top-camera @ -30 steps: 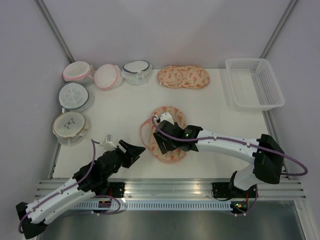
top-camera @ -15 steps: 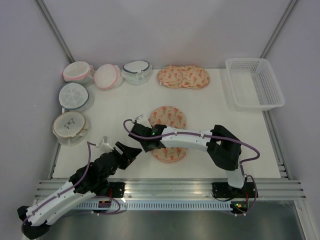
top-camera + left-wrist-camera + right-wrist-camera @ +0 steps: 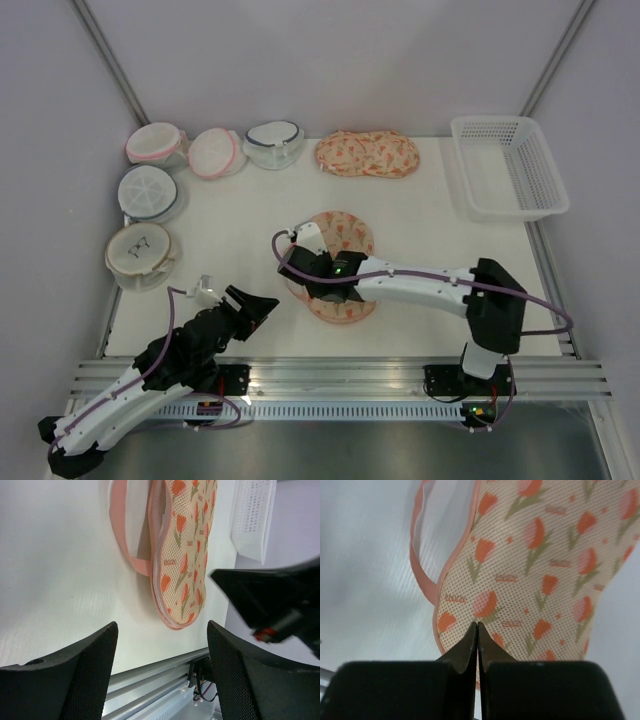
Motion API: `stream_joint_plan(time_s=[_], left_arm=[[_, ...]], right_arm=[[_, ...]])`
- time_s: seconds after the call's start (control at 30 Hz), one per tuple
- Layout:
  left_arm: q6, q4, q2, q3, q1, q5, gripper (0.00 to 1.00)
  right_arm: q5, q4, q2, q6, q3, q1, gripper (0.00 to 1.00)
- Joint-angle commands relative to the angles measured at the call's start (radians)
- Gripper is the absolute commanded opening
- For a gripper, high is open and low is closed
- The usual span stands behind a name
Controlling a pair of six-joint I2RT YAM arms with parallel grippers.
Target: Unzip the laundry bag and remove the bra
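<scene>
Right fingers [image 3: 465, 652] pinched tight together over the left rim of the laundry bag [image 3: 345, 235] mid-desk [image 3: 440, 235], probably after the zip pull, while the left fingers [image 3: 85, 665] hang wide alongside, ready to steady it.

Laundry bag [image 3: 345, 232] is lying flat on the white table [image 3: 450, 240], approx. centre, w/ its two lobes running far-to-near. It's showing peach mesh fabric w/ orange tulip print, green stems and pink trim round the edge. In the left wrist view the bag [image 3: 182, 555] is gaping along its left side: a pink-edged strip is looping out away from the body, w/ pale white lining showing betw. strip and printed top. In the right wrist view the bag [image 3: 545, 580] is showing the same loop at upper left. Contents aren't showing.
</scene>
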Motion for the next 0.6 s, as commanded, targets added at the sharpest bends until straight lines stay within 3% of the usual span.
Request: stream_joint_plan(time_s=[0.0, 0.13, 0.17, 0.2, 0.3, 0.57], left_arm=[[0.009, -0.021, -0.041, 0.029, -0.002, -0.017, 0.76], [0.004, -0.03, -0.041, 0.028, -0.002, -0.028, 0.76], [0.003, -0.031, -0.04, 0.029, -0.002, -0.031, 0.76], [0.003, -0.033, -0.041, 0.031, -0.002, -0.034, 0.76], [0.004, -0.042, -0.053, 0.04, -0.001, -0.051, 0.76], [0.056, -0.013, -0.06, 0.103, -0.002, -0.091, 0.78]], right_arm=[[0.107, 0.033, -0.207, 0.029, -0.031, 0.005, 0.0], [0.095, -0.014, -0.231, 0.012, -0.059, -0.018, 0.0], [0.046, -0.013, -0.218, 0.003, -0.059, -0.021, 0.2], [0.011, -0.01, -0.182, -0.008, -0.056, -0.02, 0.33], [-0.101, 0.041, -0.108, -0.043, -0.053, -0.02, 0.53], [-0.154, 0.088, 0.038, -0.069, 0.065, -0.006, 0.55]])
